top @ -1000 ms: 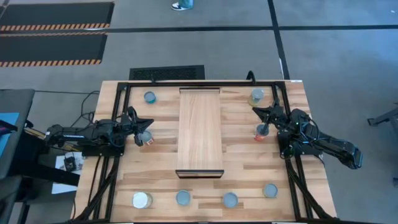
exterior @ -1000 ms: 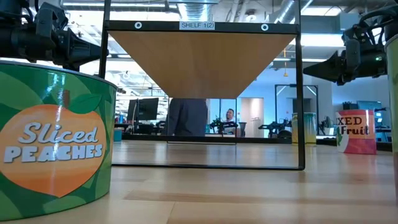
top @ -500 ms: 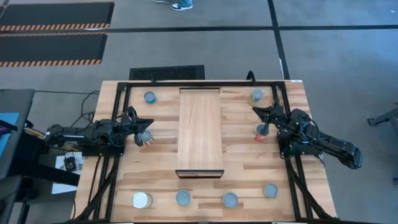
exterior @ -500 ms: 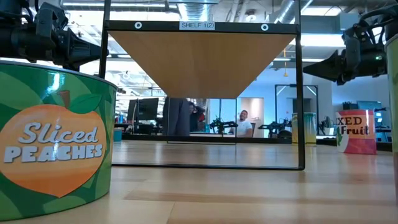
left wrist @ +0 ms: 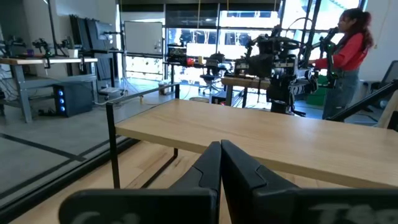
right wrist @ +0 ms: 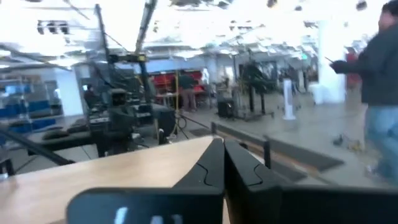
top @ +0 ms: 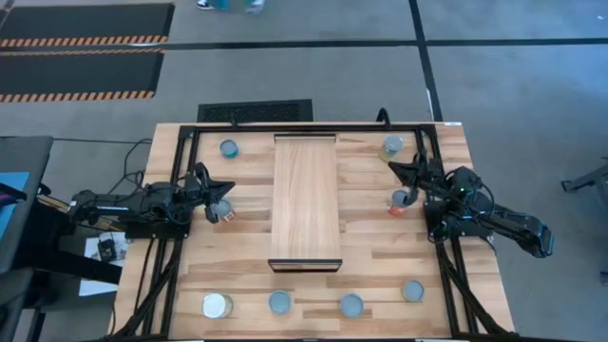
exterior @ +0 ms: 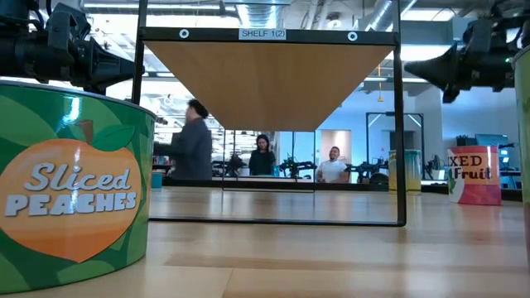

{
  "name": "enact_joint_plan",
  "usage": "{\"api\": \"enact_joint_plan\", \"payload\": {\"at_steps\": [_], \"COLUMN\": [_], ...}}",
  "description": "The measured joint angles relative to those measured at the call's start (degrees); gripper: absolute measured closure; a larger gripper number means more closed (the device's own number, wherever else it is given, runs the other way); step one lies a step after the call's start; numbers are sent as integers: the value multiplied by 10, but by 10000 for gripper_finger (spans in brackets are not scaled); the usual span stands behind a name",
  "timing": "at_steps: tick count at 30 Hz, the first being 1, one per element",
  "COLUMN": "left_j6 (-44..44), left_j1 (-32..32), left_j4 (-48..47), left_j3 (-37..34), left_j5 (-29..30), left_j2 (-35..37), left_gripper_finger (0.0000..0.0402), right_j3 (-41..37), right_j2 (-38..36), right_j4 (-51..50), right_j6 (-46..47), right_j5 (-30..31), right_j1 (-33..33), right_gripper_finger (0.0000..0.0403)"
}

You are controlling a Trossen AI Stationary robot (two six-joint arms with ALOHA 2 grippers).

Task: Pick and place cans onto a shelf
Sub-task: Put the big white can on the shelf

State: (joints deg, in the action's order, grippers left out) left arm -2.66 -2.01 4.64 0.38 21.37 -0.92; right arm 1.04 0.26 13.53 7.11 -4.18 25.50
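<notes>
The shelf (top: 306, 199) is a light-wood plank raised on a black frame in the middle of the table; it also shows in the low view (exterior: 265, 83). My left gripper (top: 232, 188) is shut and empty, pointing at the shelf's left side (left wrist: 267, 140), just above a red can (top: 226, 213). My right gripper (top: 390, 162) is shut and empty, above the table right of the shelf. A red "Fruit" can (top: 399, 203) stands near it and also shows in the low view (exterior: 474, 175). Two more cans (top: 229, 148) (top: 391, 146) stand at the far corners.
Several cans stand in a row along the near edge, among them a white-topped one (top: 217, 305) and a blue-topped one (top: 351, 305). A green "Sliced Peaches" can (exterior: 74, 190) is close to the low camera. People move in the room beyond the table.
My right gripper has risen a little and gone slightly toward the far edge, still shut. A person has walked across the room behind the table.
</notes>
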Motion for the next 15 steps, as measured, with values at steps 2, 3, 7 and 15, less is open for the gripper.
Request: {"api": "enact_joint_plan", "payload": {"at_steps": [2, 3, 7, 15], "left_j6": [0, 0, 0, 0], "left_j1": [0, 0, 0, 0], "left_j4": [0, 0, 0, 0], "left_j3": [0, 0, 0, 0], "left_j5": [0, 0, 0, 0], "left_j2": [0, 0, 0, 0], "left_gripper_finger": [401, 401, 401, 402], "right_j3": [9, 16, 54, 142], "right_j2": [6, 11, 44, 155], "right_j4": [-2, -3, -11, -117], "right_j6": [-26, -38, -72, -87], "right_j5": [8, 11, 11, 11], "right_j1": [-12, -19, -51, -123], "right_gripper_finger": [395, 393, 397, 397]}}
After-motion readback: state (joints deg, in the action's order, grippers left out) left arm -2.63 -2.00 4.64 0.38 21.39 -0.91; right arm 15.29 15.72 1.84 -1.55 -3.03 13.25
